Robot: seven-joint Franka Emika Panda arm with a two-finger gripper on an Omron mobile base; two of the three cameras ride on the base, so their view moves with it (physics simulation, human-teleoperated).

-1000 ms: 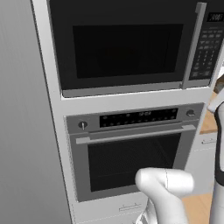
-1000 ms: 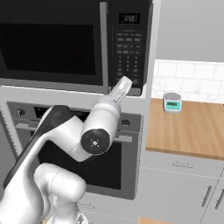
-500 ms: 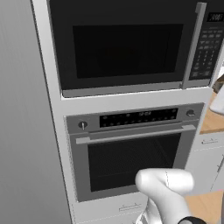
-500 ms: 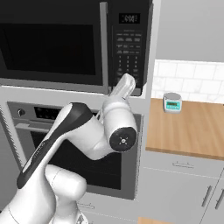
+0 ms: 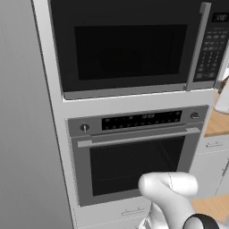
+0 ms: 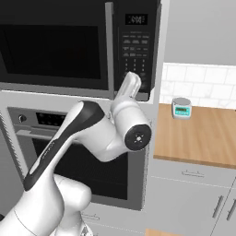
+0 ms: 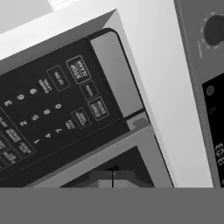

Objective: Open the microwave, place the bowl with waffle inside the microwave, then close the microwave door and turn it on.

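Observation:
The black microwave (image 5: 129,47) sits built in above the oven, and its door (image 6: 50,46) is shut, with the grey bar handle (image 5: 203,44) beside the keypad (image 6: 133,50). My arm reaches up so that the hand (image 6: 128,87) points at the keypad's lower end. In the hand view the gripper (image 7: 113,179) is shut with nothing in it, its tips just below the grey lower trim (image 7: 100,153) and close to the keypad buttons (image 7: 52,113). The bowl with waffle is out of view.
The steel-fronted oven (image 5: 134,156) with its horizontal handle stands directly under the microwave; its knob (image 7: 214,28) is near my hand. To the right lies a wooden counter (image 6: 203,138) with a small grey scale (image 6: 181,108) against the tiled wall.
The arm's elbow has swung right and up, and the hand has edged a little higher toward the keypad. The gripper stays shut and the microwave door stays shut.

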